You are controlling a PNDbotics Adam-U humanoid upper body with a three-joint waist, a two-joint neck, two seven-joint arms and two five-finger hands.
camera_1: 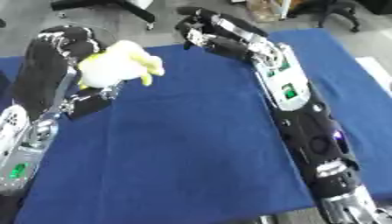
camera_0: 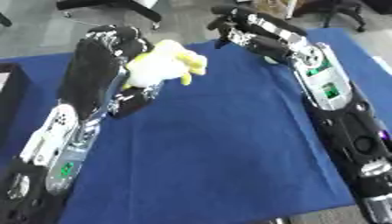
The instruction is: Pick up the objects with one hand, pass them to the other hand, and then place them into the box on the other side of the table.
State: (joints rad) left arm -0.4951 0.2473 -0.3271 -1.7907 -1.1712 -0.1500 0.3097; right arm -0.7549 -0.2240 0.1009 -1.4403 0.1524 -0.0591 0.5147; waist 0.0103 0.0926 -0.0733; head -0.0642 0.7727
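We see the yellow-and-white plush toy (camera_0: 162,63) held aloft over the blue tablecloth (camera_0: 229,144), our left hand (camera_0: 115,48) curled round it at about ten o'clock. Our right hand (camera_0: 237,26), fingers curled on nothing, sits near one o'clock, just beside the toy's three-o'clock side. We judge the toy's yellow end points toward it.

Left eye view: from the robot's head, looking steeply down, close over the blue table (camera_0: 229,153).
Right eye view: same head, set slightly to the right, same downward facing.
Shared: both arms, the table, the floor at the far edge.
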